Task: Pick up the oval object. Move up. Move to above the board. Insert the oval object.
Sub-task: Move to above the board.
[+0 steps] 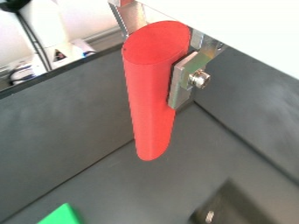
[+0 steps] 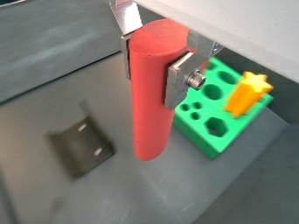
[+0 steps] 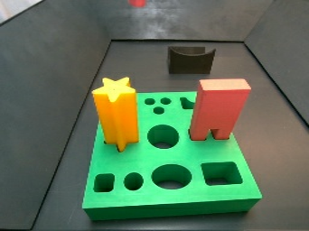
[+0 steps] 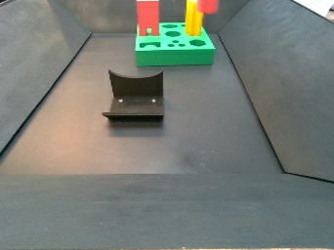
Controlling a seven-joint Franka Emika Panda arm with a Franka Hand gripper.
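Observation:
The oval object (image 1: 149, 96), a tall smooth salmon-red peg, hangs upright in the air with my gripper (image 1: 156, 74) shut on its upper part; both wrist views show this. Silver fingers (image 2: 181, 80) clamp its two sides. Its lower end is free, well above the dark floor. The board (image 2: 222, 122), a thick green block with shaped holes, lies on the floor off to one side of the peg, not under it. A corner of the board (image 1: 59, 214) shows in a wrist view. The gripper is out of view in both side views.
A yellow-orange star post (image 3: 116, 113) and a red arch-bottomed block (image 3: 219, 108) stand in the board (image 3: 182, 194). The dark fixture (image 4: 133, 96) stands on the floor in mid-bin, also seen as the fixture (image 2: 82, 144). Sloping dark walls enclose the floor.

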